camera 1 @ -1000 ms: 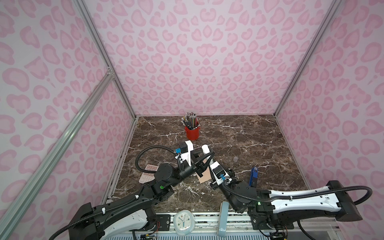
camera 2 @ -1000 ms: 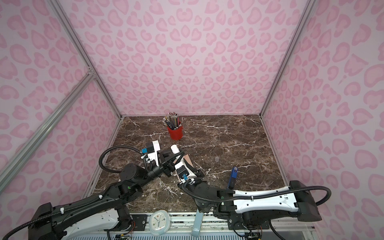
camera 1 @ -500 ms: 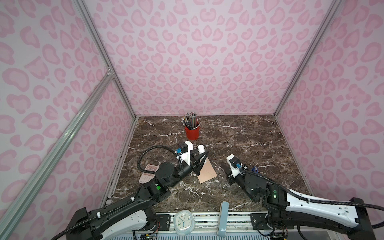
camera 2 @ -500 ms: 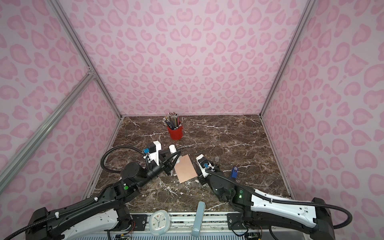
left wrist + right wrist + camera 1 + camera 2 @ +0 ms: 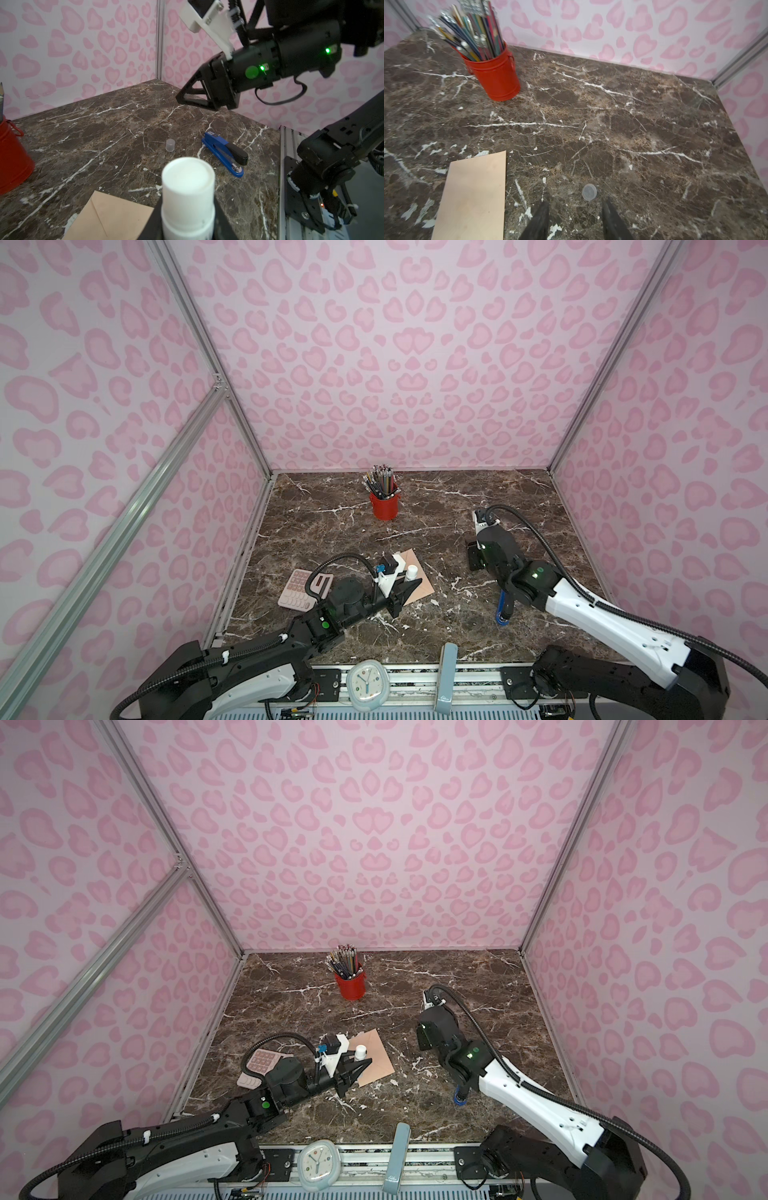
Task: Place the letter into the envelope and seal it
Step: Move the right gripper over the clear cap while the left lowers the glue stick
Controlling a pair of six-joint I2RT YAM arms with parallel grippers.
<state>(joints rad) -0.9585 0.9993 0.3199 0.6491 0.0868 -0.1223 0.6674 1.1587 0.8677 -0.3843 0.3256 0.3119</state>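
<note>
Glue stick [image 5: 188, 197] is being clamped by the left gripper [image 5: 409, 580], jaws closed snugly on its barrel, high above the table. The envelope is lying flat on the marble table [image 5: 612, 124]; no letter is being shown anywhere (tucked inside, perhaps, though it cannot be told). Off to the envelope's right in both top views, the right gripper [image 5: 574, 207] is being held partly open and empty, a clear cap [image 5: 589, 192] sitting just beyond its tips. Paper this thin is being judged light, floppy and apt to skate on polished stone, so the envelope would best be pinned flat beside its flap, not pinched at an edge.
</note>
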